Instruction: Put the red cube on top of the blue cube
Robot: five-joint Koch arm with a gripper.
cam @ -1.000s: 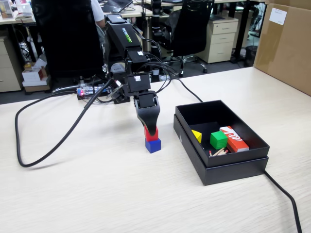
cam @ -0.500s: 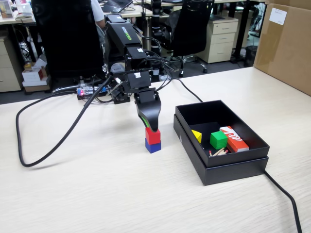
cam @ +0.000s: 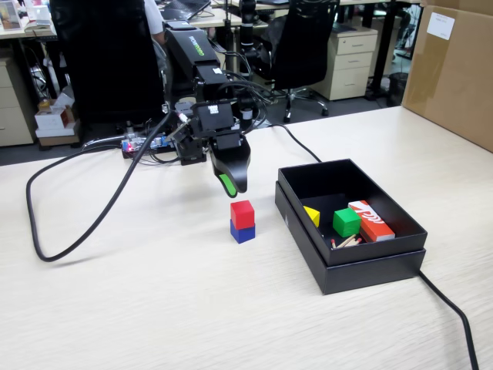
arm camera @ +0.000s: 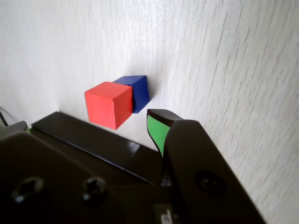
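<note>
In the fixed view the red cube (cam: 242,213) sits squarely on top of the blue cube (cam: 243,231) on the pale wooden table. My gripper (cam: 232,187) hangs just above the stack and slightly to the left, clear of the red cube. It is open and empty. In the wrist view the red cube (arm camera: 107,103) covers most of the blue cube (arm camera: 139,91). Both lie beyond the gripper (arm camera: 88,120), whose green-padded finger (arm camera: 157,128) shows at the right.
An open black box (cam: 370,258) stands right of the stack, holding a green cube (cam: 346,222), a yellow piece (cam: 311,216) and a red-and-white box (cam: 370,220). A black cable (cam: 77,231) loops across the table's left. A cardboard box (cam: 451,69) stands at the far right.
The gripper has let go of the red cube, leaving it on the blue cube, and has risen up and slightly left.
</note>
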